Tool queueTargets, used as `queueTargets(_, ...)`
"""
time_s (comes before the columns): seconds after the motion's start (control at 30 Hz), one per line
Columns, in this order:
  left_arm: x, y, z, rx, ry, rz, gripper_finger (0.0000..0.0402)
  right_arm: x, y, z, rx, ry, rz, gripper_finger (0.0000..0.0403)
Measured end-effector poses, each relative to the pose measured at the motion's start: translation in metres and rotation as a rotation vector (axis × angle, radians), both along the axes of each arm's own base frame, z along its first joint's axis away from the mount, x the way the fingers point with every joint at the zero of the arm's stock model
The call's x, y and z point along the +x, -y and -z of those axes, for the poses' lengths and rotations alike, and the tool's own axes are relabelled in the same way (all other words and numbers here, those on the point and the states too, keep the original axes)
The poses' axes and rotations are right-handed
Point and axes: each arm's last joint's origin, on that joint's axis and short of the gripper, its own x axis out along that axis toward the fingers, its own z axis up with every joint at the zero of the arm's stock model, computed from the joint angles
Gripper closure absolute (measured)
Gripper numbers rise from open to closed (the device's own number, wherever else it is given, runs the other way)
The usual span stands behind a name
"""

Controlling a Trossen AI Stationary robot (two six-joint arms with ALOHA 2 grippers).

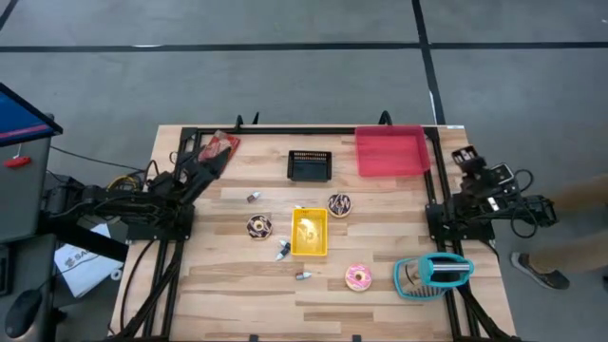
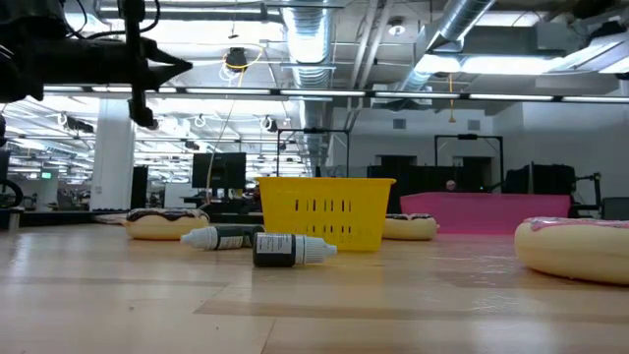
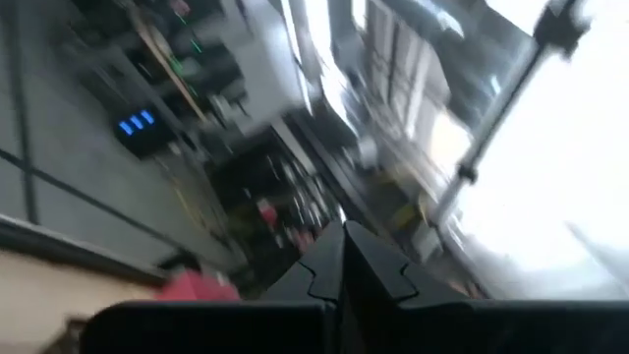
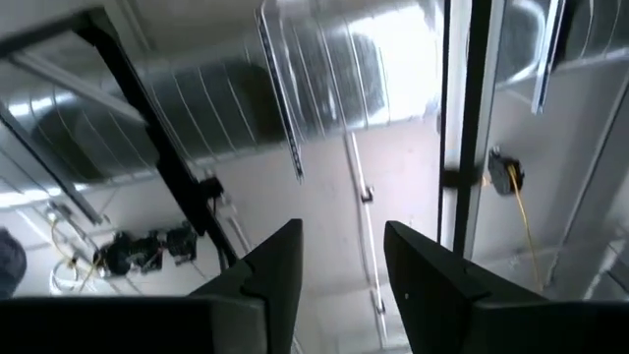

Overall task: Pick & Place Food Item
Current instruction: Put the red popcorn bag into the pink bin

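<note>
Nearest, low view: pink-frosted donut [image 2: 575, 248] at right edge, flat on the wooden surface [image 2: 314, 305]; round, no long axis.
Same donut, high view: [image 1: 358, 277] near front edge, just left of teal holder [image 1: 432, 275].
Other donuts: two chocolate ones [image 1: 258, 226] [image 1: 340, 204], flat, either side of yellow basket [image 1: 310, 233].
Small bottles: dark one [image 2: 287, 249] lying on its side, long axis across low view, cap pointing right.
Left claw [image 1: 220, 152]: back-left corner, fingers [image 3: 344, 270] together, beside a red packet [image 1: 222, 145]; whether it grips the packet cannot be told.
Right claw [image 4: 339, 261]: fingers apart, nothing between, aimed at ceiling.
High and low views: pink tray; high view only: black crate [image 1: 310, 165].
Low and right wrist views: ceiling ducts.
</note>
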Motion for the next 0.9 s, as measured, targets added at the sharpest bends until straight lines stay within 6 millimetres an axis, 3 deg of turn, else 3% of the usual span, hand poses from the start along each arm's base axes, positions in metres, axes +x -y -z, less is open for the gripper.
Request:
queueTargets(0.13,0.004,0.001,0.002,0.018,-0.053,0.071,0.0385,-0.012,0.001,-0.004,0.039,0.129,0.007,0.0264)
queueTargets(0.23,0.009,0.001,-0.004,0.045,-0.106,0.094,0.0366,-0.013,0.001,-0.007,0.047,0.130,-0.071,0.0266)
queueTargets(0.37,0.019,0.000,-0.025,0.133,-0.215,0.082,0.0339,-0.002,0.002,-0.012,0.121,0.005,-0.137,0.0271)
queueTargets(0.47,0.027,-0.002,-0.053,0.244,-0.356,0.042,0.0319,0.004,0.004,-0.017,0.184,-0.076,-0.177,0.0273)
queueTargets(0.57,0.034,-0.003,-0.090,0.400,-0.668,0.021,0.0300,0.006,0.004,-0.024,0.223,-0.130,-0.188,0.0272)
queueTargets(0.67,0.037,-0.006,-0.118,0.511,-1.138,0.023,0.0286,0.006,0.005,-0.031,0.253,-0.155,-0.174,0.0269)
queueTargets(0.77,0.040,-0.010,-0.125,0.524,-1.574,0.025,0.0277,0.008,0.006,-0.033,0.295,-0.200,-0.139,0.0269)
queueTargets(0.9,0.042,-0.011,-0.105,0.448,-1.926,0.130,0.0269,0.013,0.008,-0.031,0.343,-0.261,-0.118,0.0268)
